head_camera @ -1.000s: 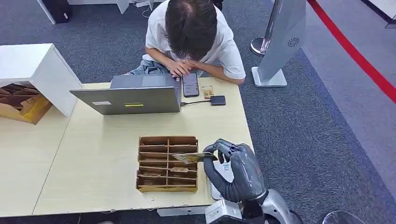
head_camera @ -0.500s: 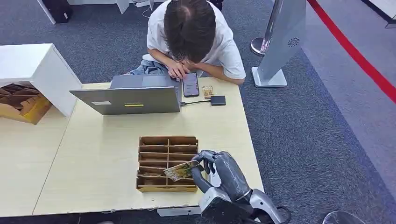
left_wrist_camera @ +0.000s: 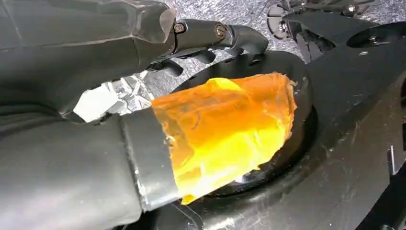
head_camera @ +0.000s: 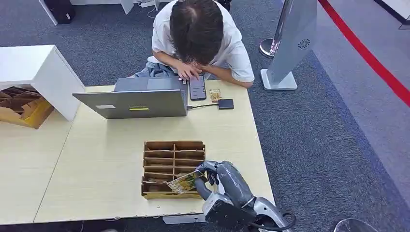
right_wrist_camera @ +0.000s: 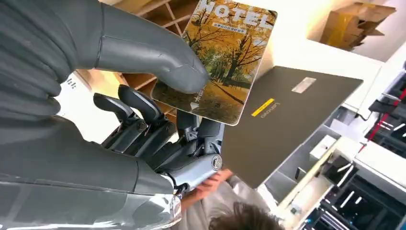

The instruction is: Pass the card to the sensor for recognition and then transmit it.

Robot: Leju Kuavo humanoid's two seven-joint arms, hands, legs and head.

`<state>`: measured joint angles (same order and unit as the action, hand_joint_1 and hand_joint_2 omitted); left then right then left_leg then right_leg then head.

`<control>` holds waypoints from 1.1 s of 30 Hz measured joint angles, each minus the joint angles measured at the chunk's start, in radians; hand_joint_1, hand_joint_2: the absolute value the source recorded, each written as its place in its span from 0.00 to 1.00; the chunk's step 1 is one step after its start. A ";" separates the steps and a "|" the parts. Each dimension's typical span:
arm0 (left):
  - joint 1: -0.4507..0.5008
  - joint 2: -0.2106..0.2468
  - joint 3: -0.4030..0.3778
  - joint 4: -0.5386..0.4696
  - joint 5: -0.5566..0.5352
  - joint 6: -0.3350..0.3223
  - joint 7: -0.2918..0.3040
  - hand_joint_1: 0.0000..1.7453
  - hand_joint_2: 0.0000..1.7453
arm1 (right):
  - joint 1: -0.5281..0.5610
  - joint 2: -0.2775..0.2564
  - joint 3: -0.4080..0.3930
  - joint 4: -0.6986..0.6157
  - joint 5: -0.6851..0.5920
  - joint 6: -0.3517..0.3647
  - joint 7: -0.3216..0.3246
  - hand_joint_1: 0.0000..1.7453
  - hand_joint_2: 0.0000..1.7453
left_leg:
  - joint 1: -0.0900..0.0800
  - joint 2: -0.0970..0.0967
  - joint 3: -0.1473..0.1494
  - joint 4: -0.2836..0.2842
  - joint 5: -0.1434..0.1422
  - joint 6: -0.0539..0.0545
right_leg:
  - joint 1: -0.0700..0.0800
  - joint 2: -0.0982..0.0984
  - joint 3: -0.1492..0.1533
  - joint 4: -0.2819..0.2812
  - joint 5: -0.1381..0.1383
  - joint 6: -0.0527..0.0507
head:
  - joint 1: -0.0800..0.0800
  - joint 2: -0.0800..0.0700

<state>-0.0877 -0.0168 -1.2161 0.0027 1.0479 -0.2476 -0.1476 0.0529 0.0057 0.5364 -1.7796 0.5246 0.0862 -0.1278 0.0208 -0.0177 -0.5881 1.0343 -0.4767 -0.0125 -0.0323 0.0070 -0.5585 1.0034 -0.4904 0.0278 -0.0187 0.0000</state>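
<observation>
From my head view, I had the right hand [head_camera: 223, 180] at about five o'clock on the table [head_camera: 96, 164], near its front edge, with the card [head_camera: 185, 182] pinched between thumb and fingers. The card was tilted, its free end reaching toward nine o'clock over the front right compartments of the cardboard organizer [head_camera: 173, 169]; I could not tell whether it touched the dividers. The hand's bulk hid whatever lay on the table directly beneath it.

In the right wrist view the thumb [right_wrist_camera: 153, 57] pressed on the card's [right_wrist_camera: 220, 62] printed face, an autumn tree scene under the word HOTEL, the first letter cut off by the picture's edge. The darker fingers [right_wrist_camera: 139, 103] curled behind it. Small print beside the thumb tip was too fine to read.

Beyond the organizer, at twelve o'clock, stood the laptop [head_camera: 133, 102] with its lid toward me, so its screen was hidden. A person [head_camera: 198, 38] sat behind it, bent over a phone [head_camera: 197, 87]. A small dark box [head_camera: 225, 104] on a cable lay at one o'clock, just beside the laptop.

The left hand [left_wrist_camera: 143, 33] hung over dark robot parts. A blurred orange patch covered much of that picture, and I could not tell whether the fingers were apart or together.
</observation>
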 joint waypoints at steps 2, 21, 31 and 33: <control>0.004 0.000 0.000 0.000 0.007 -0.002 -0.003 0.00 0.00 | -0.001 -0.003 0.002 0.003 -0.006 0.000 0.008 1.00 1.00 | 0.000 0.000 0.000 0.000 0.000 0.000 | 0.000 0.000 0.000 0.000 0.000 0.000 | 0.000 0.000; 0.039 0.002 0.000 0.000 0.041 -0.007 -0.012 0.00 0.00 | -0.006 -0.019 -0.010 0.068 -0.026 0.001 0.073 1.00 1.00 | 0.000 0.000 0.000 0.000 0.000 0.000 | 0.000 0.000 0.000 0.000 0.000 0.000 | 0.000 0.000; 0.044 0.002 0.000 0.000 0.053 -0.008 -0.014 0.00 0.00 | -0.003 -0.021 -0.027 0.088 -0.026 0.001 0.084 1.00 1.00 | 0.000 0.000 0.000 0.000 0.000 0.000 | 0.000 0.000 0.000 0.000 0.000 0.000 | 0.000 0.000; 0.045 0.002 0.000 0.000 0.059 -0.008 -0.014 0.00 0.00 | 0.002 -0.021 -0.039 0.095 -0.026 0.000 0.086 1.00 1.00 | 0.000 0.000 0.000 0.000 0.000 0.000 | 0.000 0.000 0.000 0.000 0.000 0.000 | 0.000 0.000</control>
<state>-0.0422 -0.0149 -1.2161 0.0027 1.1070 -0.2552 -0.1618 0.0548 -0.0156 0.4971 -1.6850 0.4986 0.0866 -0.0420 0.0208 -0.0176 -0.5879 1.0343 -0.4767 -0.0125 -0.0323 0.0072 -0.5587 1.0034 -0.4904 0.0278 -0.0187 0.0000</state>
